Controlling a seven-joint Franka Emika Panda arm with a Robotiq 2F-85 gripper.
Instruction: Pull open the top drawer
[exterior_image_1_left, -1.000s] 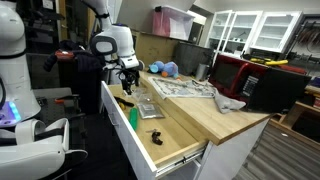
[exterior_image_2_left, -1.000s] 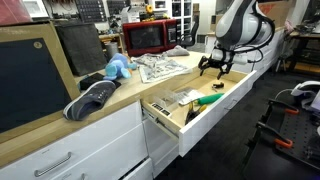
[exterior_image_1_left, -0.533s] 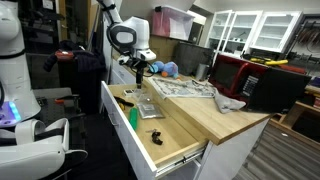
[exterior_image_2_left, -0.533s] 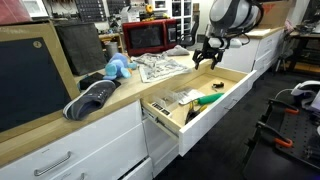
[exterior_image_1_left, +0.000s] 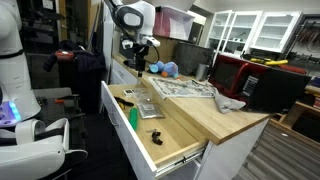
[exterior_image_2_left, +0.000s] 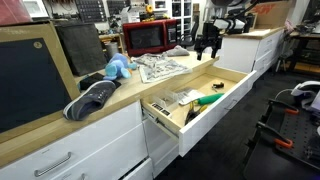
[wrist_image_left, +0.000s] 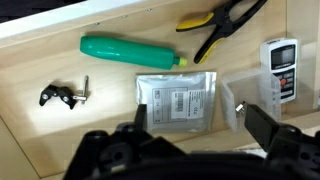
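The top drawer (exterior_image_1_left: 182, 130) (exterior_image_2_left: 206, 120) stands pulled far out from the white cabinet under the wooden countertop, its pale wood floor (wrist_image_left: 40, 62) showing. In it lie a green bottle (wrist_image_left: 130, 50), yellow-and-black pliers (wrist_image_left: 220, 30), a silver packet (wrist_image_left: 175, 97), a small black part (wrist_image_left: 62, 96) and a white device (wrist_image_left: 280, 65). My gripper (exterior_image_1_left: 137, 63) (exterior_image_2_left: 208, 45) (wrist_image_left: 200, 122) hangs high above the drawer's far end. It is open and holds nothing, and it touches nothing.
On the countertop lie papers (exterior_image_1_left: 182, 88) (exterior_image_2_left: 160, 66), a blue soft toy (exterior_image_1_left: 165, 69) (exterior_image_2_left: 118, 68), a grey shoe (exterior_image_2_left: 92, 98) and a red microwave (exterior_image_1_left: 232, 72) (exterior_image_2_left: 150, 37). A white robot body (exterior_image_1_left: 15, 60) stands beside the cabinet. Taller white drawer fronts (exterior_image_2_left: 80, 150) are below.
The arm has risen almost straight up and is still above the open drawer. The jaws stayed open; the drawer has not moved.
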